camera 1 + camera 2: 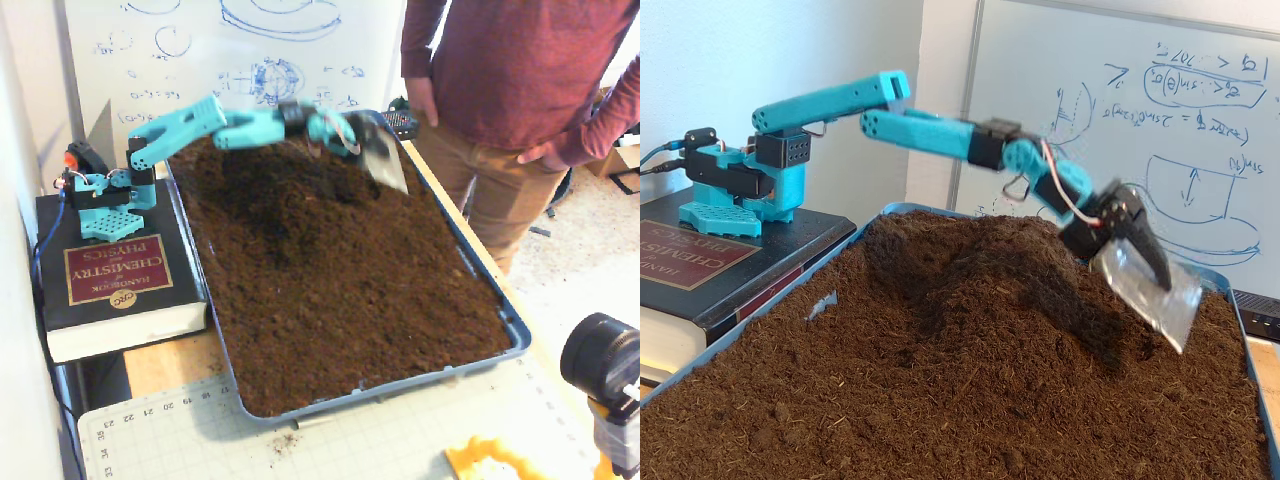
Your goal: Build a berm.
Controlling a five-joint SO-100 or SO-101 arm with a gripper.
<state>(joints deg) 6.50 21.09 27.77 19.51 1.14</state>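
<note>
The berm [262, 175] is a dark brown mound of loose soil at the far left end of the blue tray [487, 285]; in the other fixed view the berm [980, 265] rises above the flatter soil around it. The teal arm reaches out low across the mound. My gripper [368, 140] hangs just right of the berm, near the tray's far right rim. Its black jaws look shut on a clear plastic blade [1155, 298] that slants down, just above the soil. In the other fixed view the gripper [1140, 250] is beyond the mound's right slope.
A person [500, 90] stands close by the tray's right side. The arm's base sits on a thick book [110, 280] left of the tray. A cutting mat [350, 440] and a camera lens [600, 360] lie in front. A whiteboard [1200, 130] stands behind.
</note>
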